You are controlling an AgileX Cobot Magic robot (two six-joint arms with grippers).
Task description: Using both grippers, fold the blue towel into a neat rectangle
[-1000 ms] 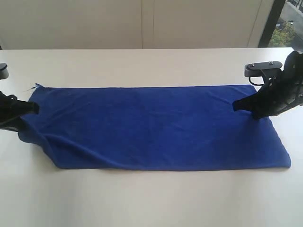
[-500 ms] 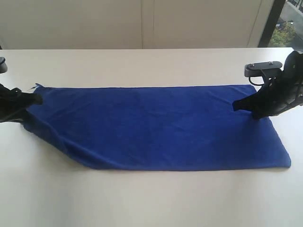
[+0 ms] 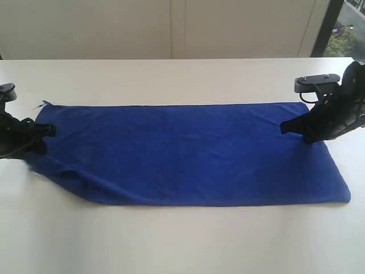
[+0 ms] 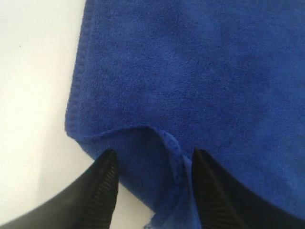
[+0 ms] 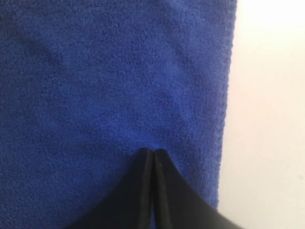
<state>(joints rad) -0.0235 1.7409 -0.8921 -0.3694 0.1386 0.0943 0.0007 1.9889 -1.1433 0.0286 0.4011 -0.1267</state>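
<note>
Slack shows where left gripper (image 4: 153, 153) has opened off blue towel (image 3: 188, 154).

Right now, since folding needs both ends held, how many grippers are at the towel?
2. The left gripper is at the left end of the towel, open over a rumpled edge; the right gripper is at the right end, shut, tips on the cloth.
</note>
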